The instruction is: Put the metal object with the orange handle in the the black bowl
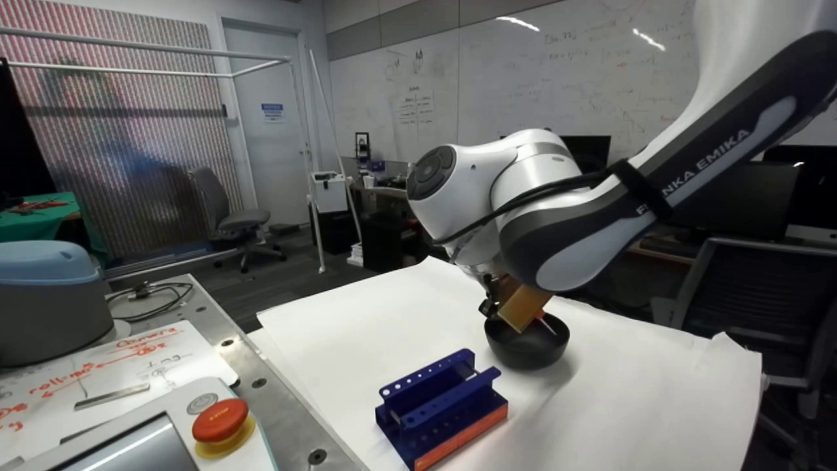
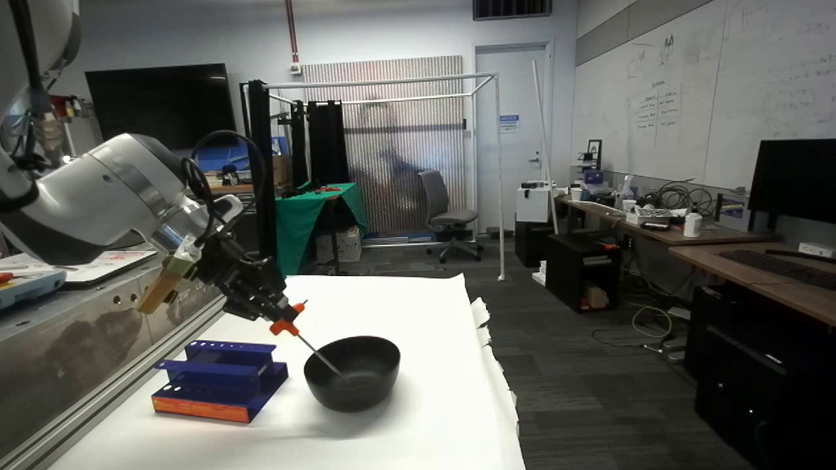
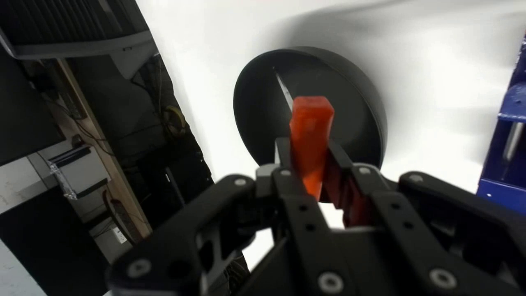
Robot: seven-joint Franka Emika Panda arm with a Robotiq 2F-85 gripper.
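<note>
The metal object with the orange handle (image 2: pixel 285 326) is in my gripper (image 2: pixel 289 316), tilted, with its thin shaft pointing down into the black bowl (image 2: pixel 353 394). In the wrist view my gripper (image 3: pixel 309 158) has its fingers against both sides of the orange handle (image 3: pixel 311 127). The shaft reaches over the inside of the black bowl (image 3: pixel 373 102); I cannot tell whether its tip touches the bottom. In an exterior view the black bowl (image 1: pixel 527 350) stands upright on the white table, and the amber block on the wrist hides my fingers; part of the shaft (image 1: pixel 548 326) shows.
A blue slotted rack (image 1: pixel 451 418) with an orange strip stands beside the bowl; it also shows in an exterior view (image 2: pixel 219 386) and at the right of the wrist view (image 3: pixel 501 193). The table's paper edge (image 2: pixel 483 333) lies beyond the bowl.
</note>
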